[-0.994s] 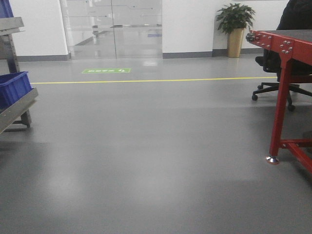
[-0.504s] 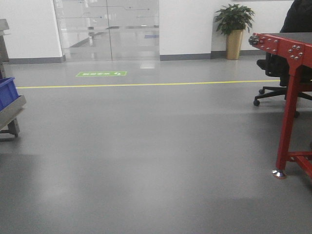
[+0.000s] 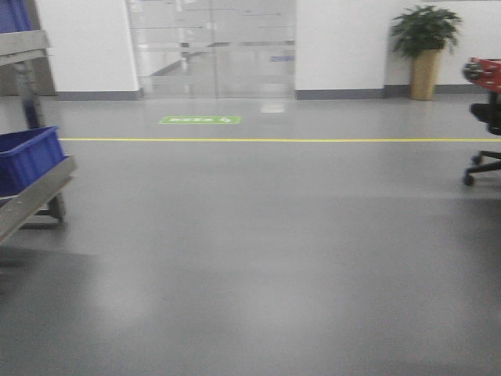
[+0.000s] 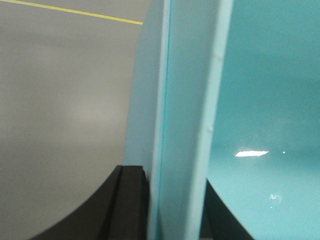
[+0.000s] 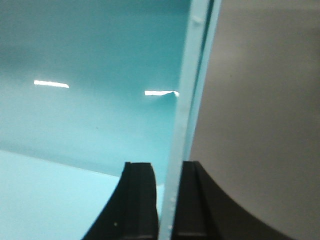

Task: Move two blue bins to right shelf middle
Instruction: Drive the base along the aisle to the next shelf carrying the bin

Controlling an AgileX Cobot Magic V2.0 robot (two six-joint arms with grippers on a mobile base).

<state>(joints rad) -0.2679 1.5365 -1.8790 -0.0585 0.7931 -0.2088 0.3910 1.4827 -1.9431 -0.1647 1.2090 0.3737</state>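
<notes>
1. Left wrist view: the left gripper [image 4: 175,212] is clenched on the side wall of a pale blue bin [image 4: 265,100], with grey floor [image 4: 65,100] to its left.
2. Right wrist view: the right gripper [image 5: 165,200] is clenched on a bin wall [image 5: 195,75], with the bin's inside to the left. Cannot tell if it is the same bin.
3. Only the front view shows the shelf [image 3: 39,196] at left holding a darker blue bin [image 3: 27,160], plus a far plant [image 3: 425,47] and a chair [image 3: 487,117] at right.
</notes>
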